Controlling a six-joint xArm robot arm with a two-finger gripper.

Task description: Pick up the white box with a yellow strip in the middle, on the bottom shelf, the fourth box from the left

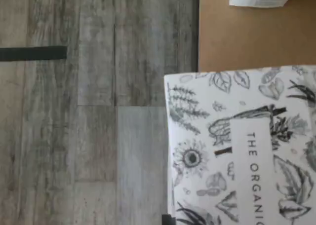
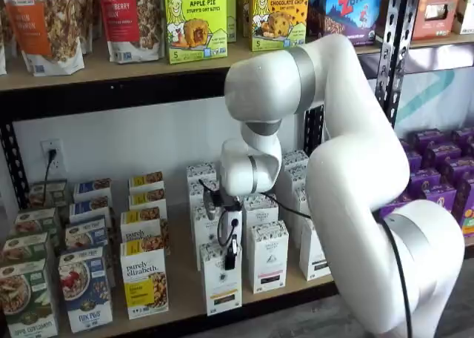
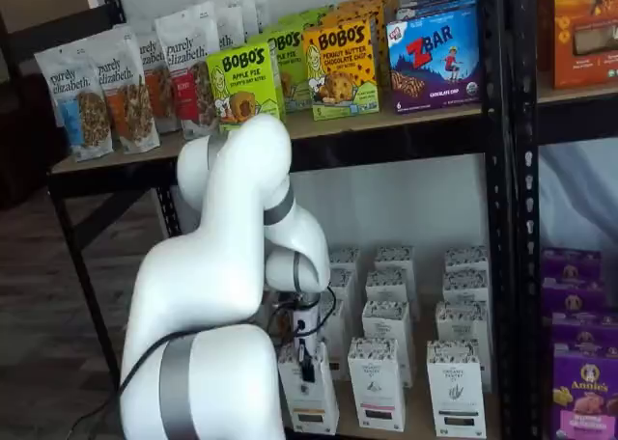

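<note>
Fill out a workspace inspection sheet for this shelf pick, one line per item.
Surface: bottom shelf, tan board, black front beam.
Job's things: white box with yellow strip, upright at the front edge.
Clutter: purely elizabeth boxes to one side, like white cartons to the other.
Claw: claw shut on the white box's top.
Cables: black cable along the arm.
Surroundings: wall outlet; Bobo's boxes on the shelf above.

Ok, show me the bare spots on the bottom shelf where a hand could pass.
The bottom shelf is bare in a strip between the purely elizabeth box and the white box under the gripper. A narrower strip shows in front of the white cartons. Left of that box the rows stand crowded.
</note>
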